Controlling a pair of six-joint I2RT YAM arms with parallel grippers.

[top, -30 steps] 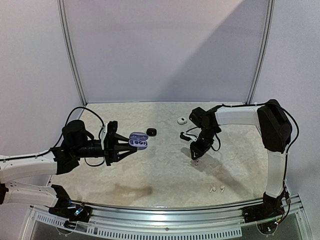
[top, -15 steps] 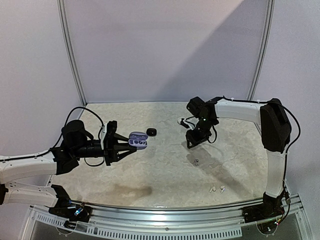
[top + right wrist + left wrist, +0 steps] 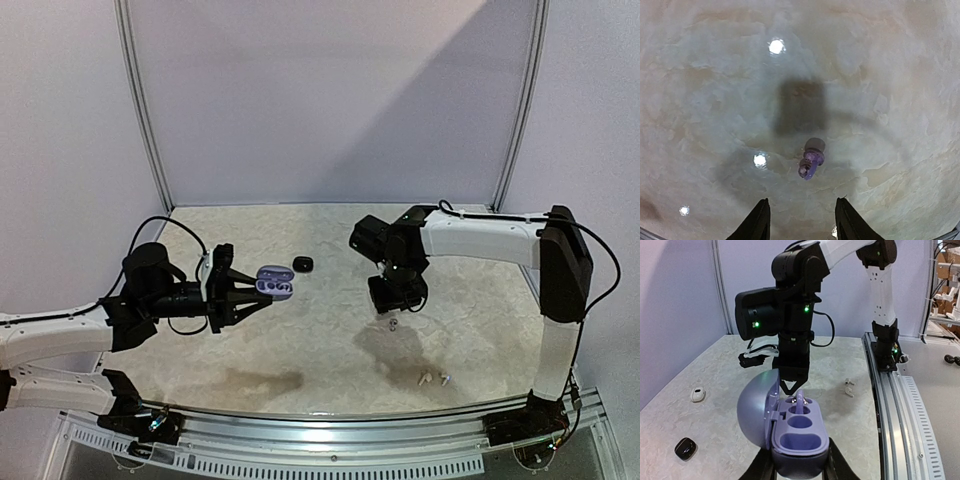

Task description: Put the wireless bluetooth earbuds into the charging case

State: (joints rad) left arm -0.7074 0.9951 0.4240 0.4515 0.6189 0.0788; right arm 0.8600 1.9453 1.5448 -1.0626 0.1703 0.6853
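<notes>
No legible text, no labels, brands or numbers readable in any view

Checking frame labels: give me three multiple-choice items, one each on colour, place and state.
1. The charging case in the left gripper is: A white; B black; C purple.
2. The loose purple earbud lies: A in that case; B on the table below the right gripper; C between its fingers.
3. The right gripper is: A open, empty; B shut on an earbud; C out of view.

C: the left wrist view shows a purple shell. B: the right wrist view shows it on bare tabletop. A: the fingers stand apart with nothing between them.
</notes>
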